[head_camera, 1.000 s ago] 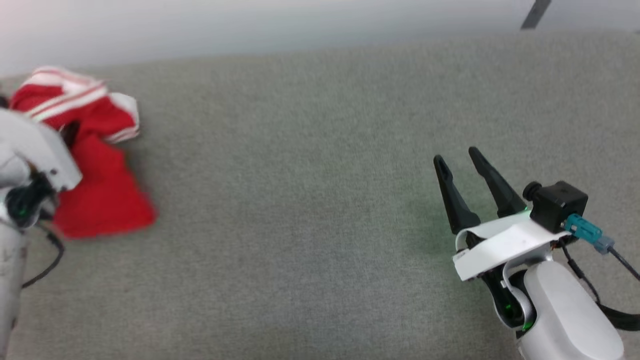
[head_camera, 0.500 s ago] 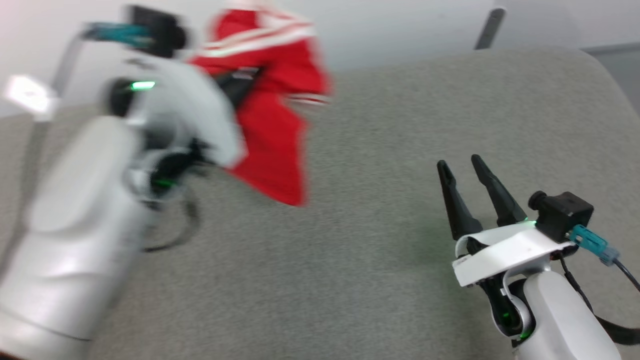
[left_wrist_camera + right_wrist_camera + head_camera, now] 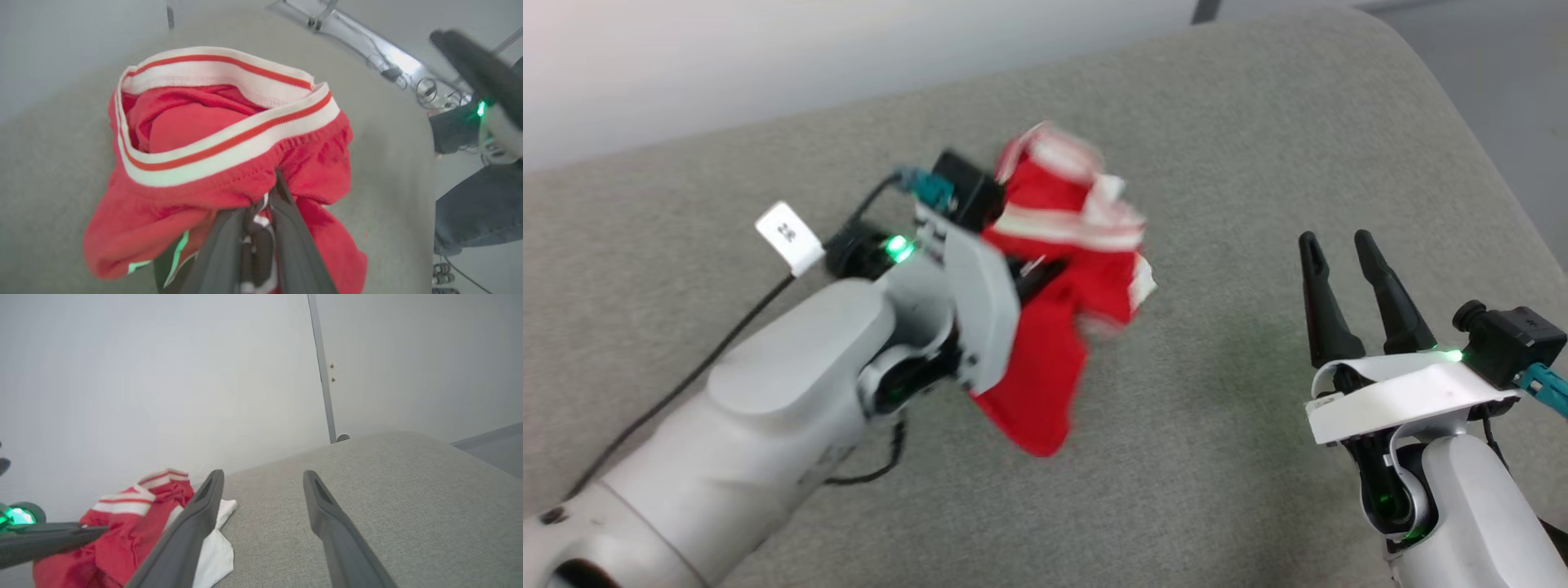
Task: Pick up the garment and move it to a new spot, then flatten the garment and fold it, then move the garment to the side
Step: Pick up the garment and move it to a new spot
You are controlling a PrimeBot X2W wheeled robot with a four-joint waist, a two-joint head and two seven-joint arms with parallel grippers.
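Head view: The left hand (image 3: pixel 1041 276) pinches a bunch of the shorts (image 3: pixel 1058 245) in the middle of the frame, over the grey bench (image 3: pixel 1217 147). The shorts hang in a lump and look blurry, so I think they are swinging. Their low red end may touch the bench, but I cannot tell. If they drag, they could pull out of the pinch. The right hand (image 3: pixel 1336 243), at the right of the frame, is spread wide and holds nothing.

Left wrist view: The 2 fingers (image 3: pixel 294 245) press on a small fold just under the striped trim (image 3: pixel 229 143). That is only a little cloth. It could slip out, and the shorts would fall in a heap that is hard to flatten.

Right wrist view: The shorts are at the lower left, just beside the right hand's finger on that side. If the shorts swing that way, they could catch on the finger.
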